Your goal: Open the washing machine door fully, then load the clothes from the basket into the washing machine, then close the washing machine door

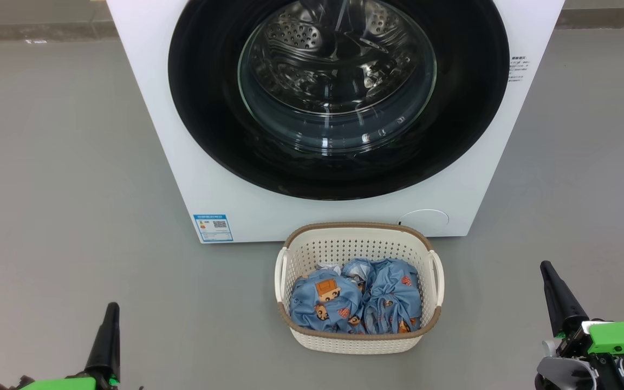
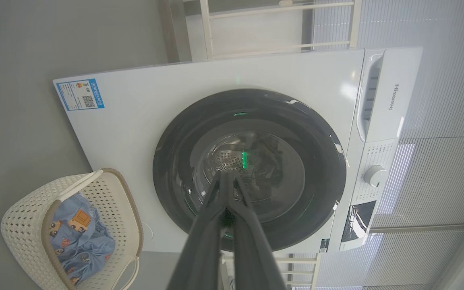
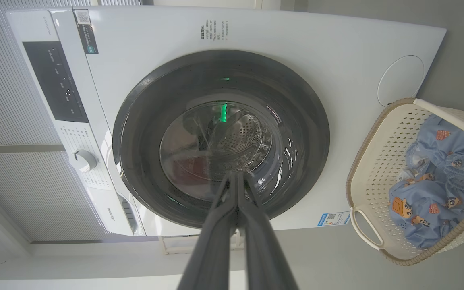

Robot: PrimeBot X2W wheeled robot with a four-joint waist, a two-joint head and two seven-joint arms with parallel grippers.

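Ok, washing machine door (image 1: 338, 92) is closed flush on the washing machine (image 1: 225, 206), steel drum visible through the glass. Basket (image 1: 359, 238) sits on the grey floor (image 1: 63, 179) just in front of the washer, clothes (image 1: 355, 303) bunched inside. Left gripper (image 1: 111, 310) and right gripper (image 1: 547, 268) sit low, either side of the basket and clear of it, fingers pressed together, nothing held.
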